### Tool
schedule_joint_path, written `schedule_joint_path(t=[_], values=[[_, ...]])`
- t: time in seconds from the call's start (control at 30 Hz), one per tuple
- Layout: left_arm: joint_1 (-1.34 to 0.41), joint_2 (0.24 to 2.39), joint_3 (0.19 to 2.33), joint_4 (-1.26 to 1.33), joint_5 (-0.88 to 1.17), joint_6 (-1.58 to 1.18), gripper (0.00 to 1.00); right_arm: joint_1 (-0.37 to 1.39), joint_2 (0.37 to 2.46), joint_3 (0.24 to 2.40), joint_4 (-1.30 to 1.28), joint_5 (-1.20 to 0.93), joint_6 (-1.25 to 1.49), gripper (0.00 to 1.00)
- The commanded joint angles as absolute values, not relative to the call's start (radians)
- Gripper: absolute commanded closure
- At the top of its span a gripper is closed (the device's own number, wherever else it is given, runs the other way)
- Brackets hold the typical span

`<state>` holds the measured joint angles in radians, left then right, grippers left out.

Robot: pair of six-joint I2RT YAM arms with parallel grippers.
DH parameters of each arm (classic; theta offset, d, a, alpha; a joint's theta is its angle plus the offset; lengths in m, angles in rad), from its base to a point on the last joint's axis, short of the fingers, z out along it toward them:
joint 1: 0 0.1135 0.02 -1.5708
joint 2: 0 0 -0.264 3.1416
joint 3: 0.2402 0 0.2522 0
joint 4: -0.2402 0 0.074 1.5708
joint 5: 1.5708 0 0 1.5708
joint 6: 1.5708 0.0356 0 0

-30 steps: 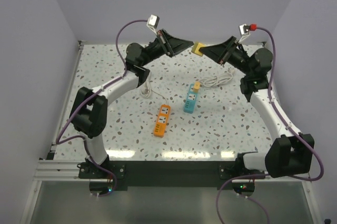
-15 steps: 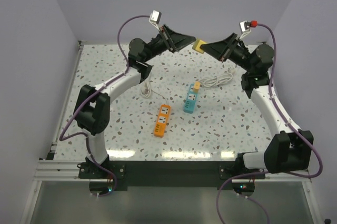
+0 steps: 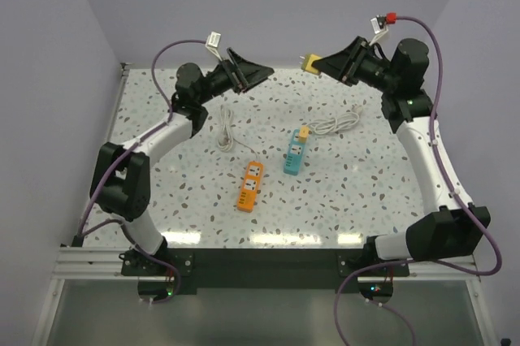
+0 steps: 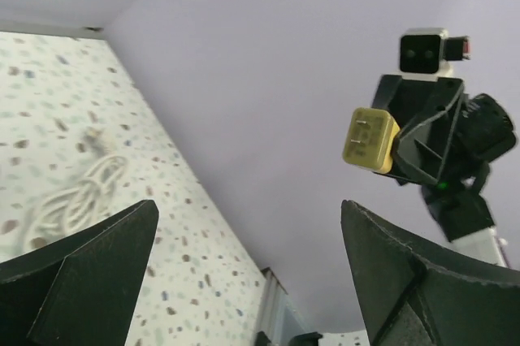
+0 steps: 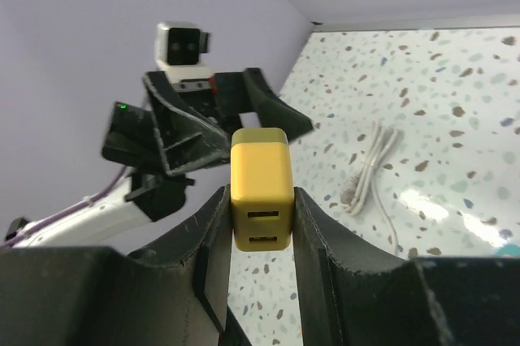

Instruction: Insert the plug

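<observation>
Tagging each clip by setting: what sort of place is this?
Probably a robotics lab test cell: plain lilac walls enclose a speckled tabletop, and the left arm and right arm are bolted to an aluminium frame at its edge.

The left arm (image 3: 154, 139) stretched toward the worktop's (image 3: 187, 216) far middle, its left gripper (image 3: 262, 71) raised with jaws spread wide and empty. The right arm (image 3: 431, 159) rose along the right edge, its right gripper (image 3: 321, 64) facing the other and clamped on the plug (image 3: 309, 61).
</observation>
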<state>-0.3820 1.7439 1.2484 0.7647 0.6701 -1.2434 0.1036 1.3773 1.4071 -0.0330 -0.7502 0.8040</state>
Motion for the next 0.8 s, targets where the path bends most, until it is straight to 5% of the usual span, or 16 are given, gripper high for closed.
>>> schedule_joint_path(t=[0.0, 0.27, 0.77], values=[[-0.333, 1.609, 1.259, 0.454, 0.625, -0.934, 0.0, 0.106, 1.417, 1.549, -0.483, -0.625, 0.562, 1.0], [-0.331, 1.589, 1.408, -0.087, 0.425, -0.522, 0.0, 0.256, 1.557, 1.614, -0.877, -0.28, 0.486, 1.0], [-0.331, 1.608, 1.419, -0.204, 0.457, -0.379, 0.0, 0.382, 1.698, 1.563, -1.006, -0.101, 0.586, 1.0]])
